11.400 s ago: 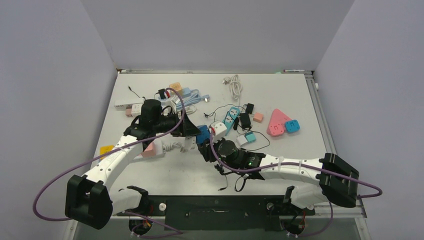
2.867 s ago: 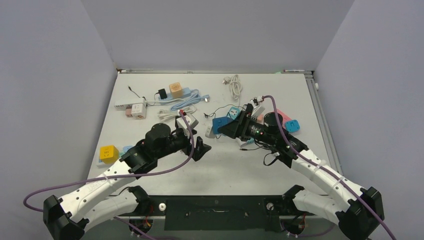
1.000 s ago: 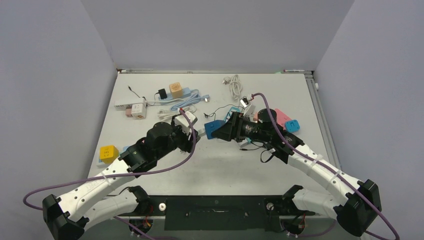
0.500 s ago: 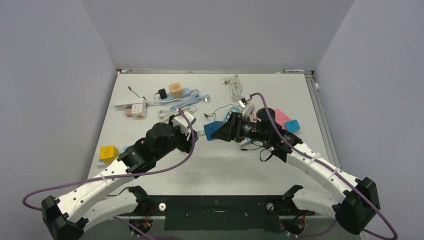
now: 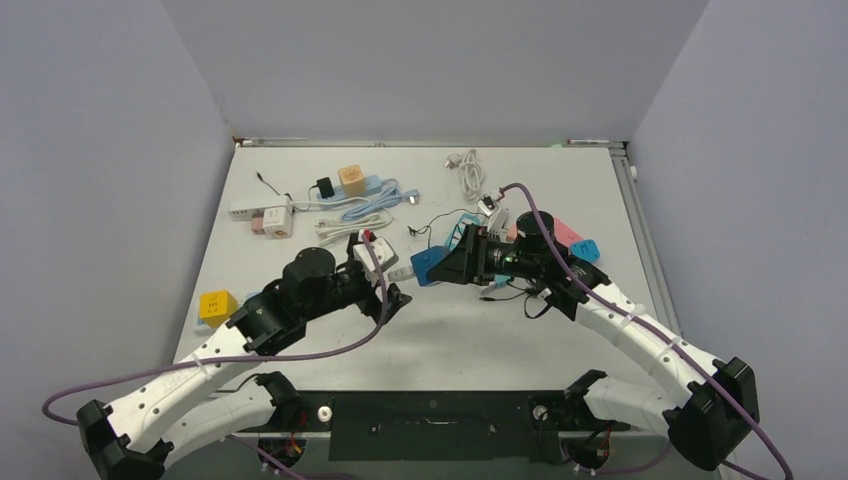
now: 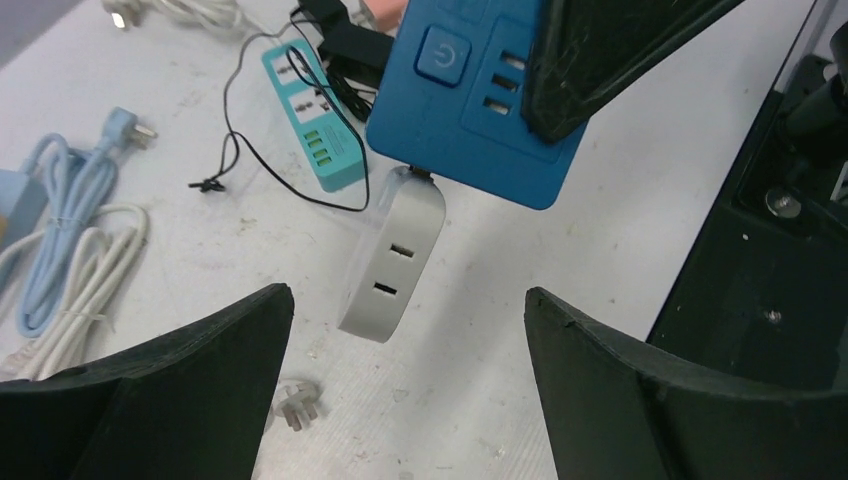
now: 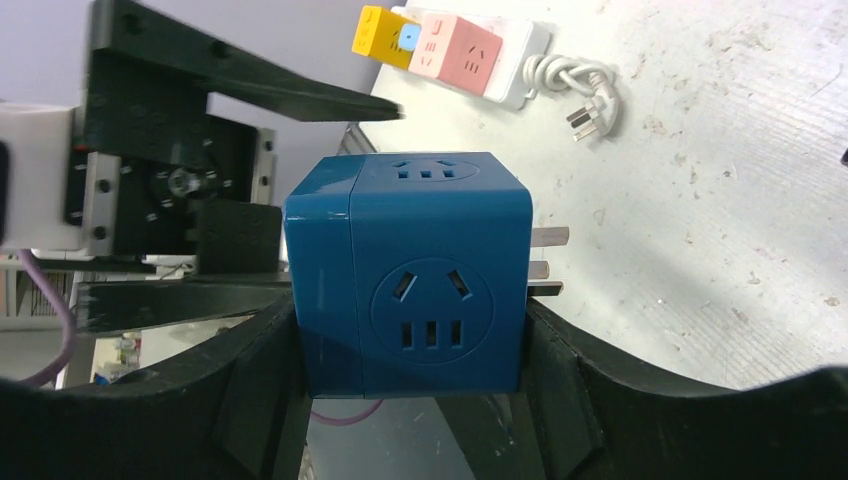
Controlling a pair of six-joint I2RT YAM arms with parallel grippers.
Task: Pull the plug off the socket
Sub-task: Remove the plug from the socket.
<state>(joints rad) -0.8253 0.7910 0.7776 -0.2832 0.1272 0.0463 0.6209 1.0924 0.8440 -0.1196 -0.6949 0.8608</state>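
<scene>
- Blue plastic catches the eye first: the cube socket (image 7: 430,250) is clamped between the fingers of the right gripper (image 7: 408,310), held up off the table (image 5: 450,340) near its middle.
- The white adapter (image 6: 395,265) sits at the cube's 9 o'clock from overhead. Only the left wrist view shows its top end meeting the cube's lower edge, with a dark prong at the joint. Whether it is seated or free I cannot tell.
- The left gripper (image 6: 405,295) has its jaws spread wide, one either side of the adapter, touching neither it nor the cube.
- The right wrist view alone shows metal pins sticking out at the cube's 3 o'clock; the adapter is hidden behind the cube there.
- The left wrist view alone shows a teal power strip (image 6: 315,125) at the adapter's 11 o'clock and a loose plug (image 6: 298,410) at its 7 o'clock.
- Half a second ago the left gripper was a little apart from the cube. It has now backed off toward 7 o'clock with its jaws parted, while the cube has hardly shifted.
</scene>
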